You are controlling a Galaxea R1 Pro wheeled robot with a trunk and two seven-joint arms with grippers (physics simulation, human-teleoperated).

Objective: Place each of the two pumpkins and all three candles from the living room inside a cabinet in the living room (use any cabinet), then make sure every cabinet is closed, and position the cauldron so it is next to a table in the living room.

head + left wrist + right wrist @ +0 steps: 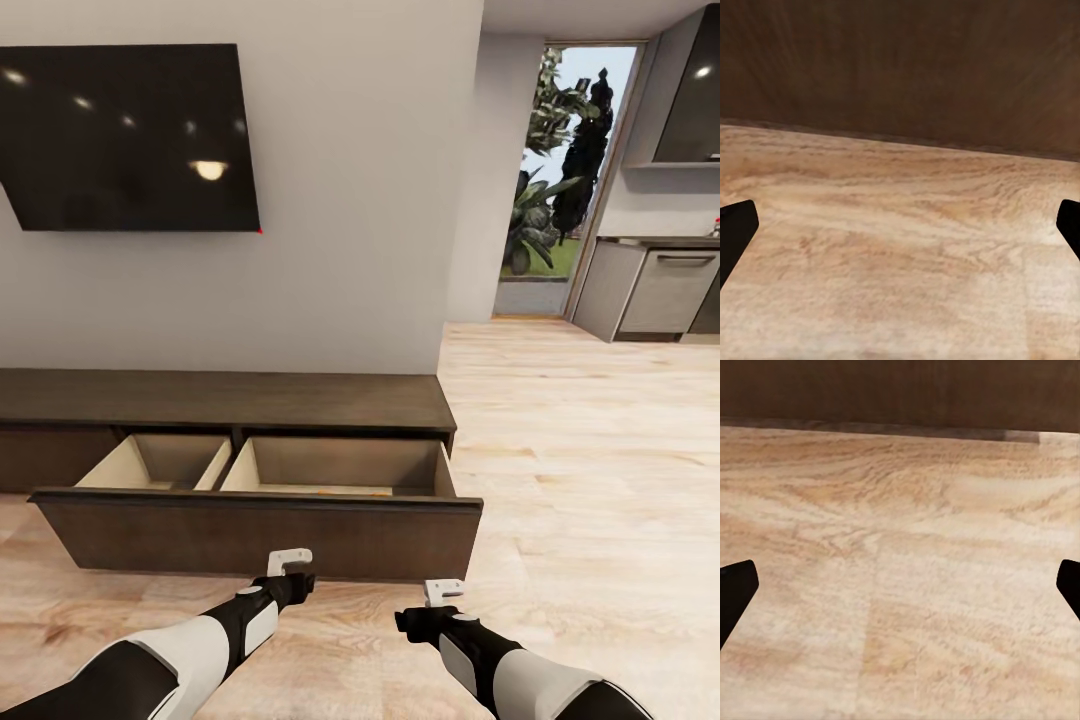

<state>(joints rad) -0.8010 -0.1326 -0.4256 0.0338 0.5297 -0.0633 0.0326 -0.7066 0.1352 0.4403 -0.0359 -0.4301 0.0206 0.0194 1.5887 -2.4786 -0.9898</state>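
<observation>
The cabinet (220, 400), a long low dark-brown unit, stands against the wall under the TV. Its wide drawer (260, 535) is pulled out, showing two beige compartments. A thin orange sliver (340, 490) peeks over the drawer front in the right compartment; I cannot tell what it is. My left gripper (290, 565) and right gripper (443, 592) hang low over the floor just in front of the drawer front. The left gripper (900, 232) and the right gripper (900, 592) are both open and empty, with the dark drawer front (900, 67) (900, 390) ahead of them.
A black TV (130, 140) hangs on the wall above the cabinet. Light wood floor (580, 450) stretches to the right towards a glass door (560, 180) with plants and grey kitchen units (660, 290).
</observation>
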